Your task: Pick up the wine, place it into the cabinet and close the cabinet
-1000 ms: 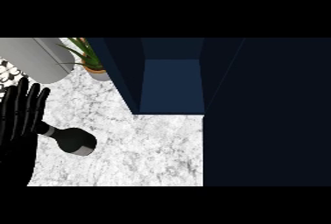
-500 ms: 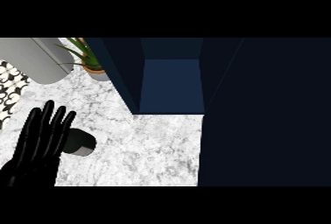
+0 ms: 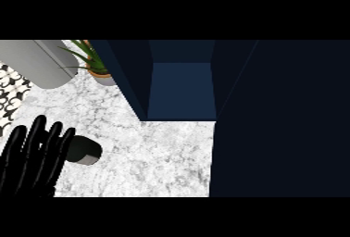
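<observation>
Fingers of the left hand are straight and side by side, far left of the cabinet, lying over the wine. The dark bottle lies on the marble counter, left of and below the cabinet's open blue inside. A potted plant sits by the cabinet's left wall.

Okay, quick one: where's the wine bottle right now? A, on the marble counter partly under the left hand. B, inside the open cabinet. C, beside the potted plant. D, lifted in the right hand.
A: the wine bottle lies on the counter, partly hidden by the left hand.
</observation>
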{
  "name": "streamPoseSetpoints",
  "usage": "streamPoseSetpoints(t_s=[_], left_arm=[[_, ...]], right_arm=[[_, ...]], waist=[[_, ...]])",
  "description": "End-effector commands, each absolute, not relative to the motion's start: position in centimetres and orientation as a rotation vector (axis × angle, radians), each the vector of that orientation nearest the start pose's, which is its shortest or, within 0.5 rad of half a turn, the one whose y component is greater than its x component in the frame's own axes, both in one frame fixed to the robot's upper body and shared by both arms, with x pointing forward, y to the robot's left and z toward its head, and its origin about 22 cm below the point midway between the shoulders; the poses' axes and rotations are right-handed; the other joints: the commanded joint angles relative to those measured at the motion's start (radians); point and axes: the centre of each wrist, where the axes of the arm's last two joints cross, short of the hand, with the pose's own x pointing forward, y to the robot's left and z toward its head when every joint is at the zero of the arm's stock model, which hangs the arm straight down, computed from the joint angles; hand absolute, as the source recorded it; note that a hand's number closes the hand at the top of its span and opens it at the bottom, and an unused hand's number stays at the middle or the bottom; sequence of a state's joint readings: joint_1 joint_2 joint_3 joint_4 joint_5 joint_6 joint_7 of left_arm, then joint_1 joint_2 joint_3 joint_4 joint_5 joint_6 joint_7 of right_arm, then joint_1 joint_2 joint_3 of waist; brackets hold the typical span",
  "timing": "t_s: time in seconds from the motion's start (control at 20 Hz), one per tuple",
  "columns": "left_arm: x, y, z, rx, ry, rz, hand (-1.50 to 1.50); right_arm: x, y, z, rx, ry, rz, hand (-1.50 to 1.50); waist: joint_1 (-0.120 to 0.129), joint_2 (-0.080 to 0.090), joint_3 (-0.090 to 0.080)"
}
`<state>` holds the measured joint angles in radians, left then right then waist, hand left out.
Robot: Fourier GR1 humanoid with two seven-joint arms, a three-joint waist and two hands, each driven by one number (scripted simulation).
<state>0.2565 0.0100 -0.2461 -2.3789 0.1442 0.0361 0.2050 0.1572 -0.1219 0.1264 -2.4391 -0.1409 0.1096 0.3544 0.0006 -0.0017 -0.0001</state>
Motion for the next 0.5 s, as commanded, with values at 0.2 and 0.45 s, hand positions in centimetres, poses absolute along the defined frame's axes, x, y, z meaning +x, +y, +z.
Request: streamPoseSetpoints(t_s=[0.2,0.45], left_arm=[[12.6,18.6,16.4,-0.294,-1.909,0.092,-1.5],[11.7,21.4,16.7,-0.244,-1.922,0.143,-1.5]], right_arm=[[13.3,-21.3,19.5,0.213,-1.932,0.22,-1.5],[12.1,-21.0,19.2,0.175,-1.947,0.229,-1.5]], waist=[[0.001,0.0,0.0],[-0.001,-0.001,0.0]])
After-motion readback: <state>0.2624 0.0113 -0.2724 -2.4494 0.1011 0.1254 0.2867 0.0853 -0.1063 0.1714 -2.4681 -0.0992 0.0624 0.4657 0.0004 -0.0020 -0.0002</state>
